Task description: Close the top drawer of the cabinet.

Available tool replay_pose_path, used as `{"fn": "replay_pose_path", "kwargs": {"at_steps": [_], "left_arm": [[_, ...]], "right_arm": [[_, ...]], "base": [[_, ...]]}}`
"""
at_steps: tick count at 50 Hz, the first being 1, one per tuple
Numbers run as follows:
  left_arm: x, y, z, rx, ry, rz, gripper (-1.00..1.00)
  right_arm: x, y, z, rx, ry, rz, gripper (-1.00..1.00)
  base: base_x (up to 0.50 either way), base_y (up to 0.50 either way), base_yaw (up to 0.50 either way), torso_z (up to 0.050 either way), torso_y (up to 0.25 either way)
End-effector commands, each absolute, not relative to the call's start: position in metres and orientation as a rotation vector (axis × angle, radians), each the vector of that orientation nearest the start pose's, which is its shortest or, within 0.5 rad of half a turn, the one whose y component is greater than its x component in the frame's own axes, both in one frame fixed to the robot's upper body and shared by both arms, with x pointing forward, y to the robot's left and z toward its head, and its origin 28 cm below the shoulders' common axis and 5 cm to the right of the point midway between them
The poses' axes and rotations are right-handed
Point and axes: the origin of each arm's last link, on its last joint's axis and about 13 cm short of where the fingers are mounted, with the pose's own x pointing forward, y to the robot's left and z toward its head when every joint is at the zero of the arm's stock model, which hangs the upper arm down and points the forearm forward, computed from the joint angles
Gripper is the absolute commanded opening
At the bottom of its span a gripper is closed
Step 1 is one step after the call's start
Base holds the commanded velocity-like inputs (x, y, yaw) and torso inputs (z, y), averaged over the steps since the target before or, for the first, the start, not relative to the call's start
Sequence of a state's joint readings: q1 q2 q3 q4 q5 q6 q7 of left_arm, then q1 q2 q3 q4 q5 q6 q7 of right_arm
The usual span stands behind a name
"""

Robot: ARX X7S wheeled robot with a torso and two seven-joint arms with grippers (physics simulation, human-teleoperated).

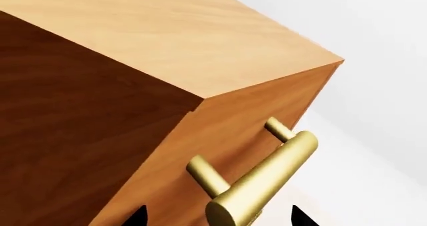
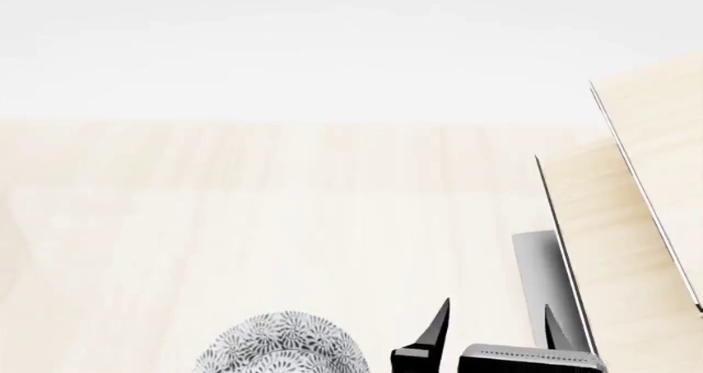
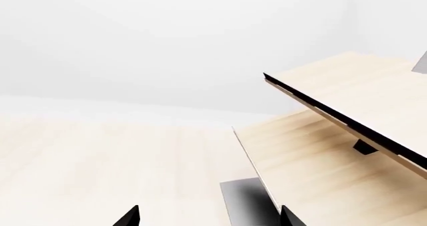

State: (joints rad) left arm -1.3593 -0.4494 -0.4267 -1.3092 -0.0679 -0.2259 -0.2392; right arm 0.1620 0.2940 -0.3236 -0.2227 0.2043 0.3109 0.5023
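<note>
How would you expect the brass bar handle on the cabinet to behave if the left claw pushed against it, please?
The brass bar handle looks like rigid metal on two posts, so it probably would not bend. Its smooth round surface may let fingertips slide off. Since it is fixed to the wooden front, a push would likely move that front rather than the bar alone.

Slanted shelf (image 2: pixel 626 225) crowds the right claw (image 2: pixel 496 332); pale table (image 2: pixel 275 208) lies open leftward.
</note>
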Motion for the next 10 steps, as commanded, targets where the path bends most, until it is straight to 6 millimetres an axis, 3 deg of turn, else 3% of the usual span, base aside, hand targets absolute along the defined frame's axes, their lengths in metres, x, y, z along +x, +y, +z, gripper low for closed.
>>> {"fn": "replay_pose_path", "kwargs": {"at_steps": [1, 10], "left_arm": [[0.371, 0.428, 0.199, -0.313, 0.117, 0.865, 1.0], [0.37, 0.431, 0.201, -0.312, 0.107, 0.872, 1.0]], "right_arm": [[0.238, -0.099, 0.066, -0.127, -0.024, -0.184, 1.0], [0.261, -0.106, 0.076, -0.109, -0.022, -0.265, 1.0]], "base": [[0.01, 0.01, 0.01, 0.0, 0.0], [0.01, 0.01, 0.01, 0.0, 0.0]]}}
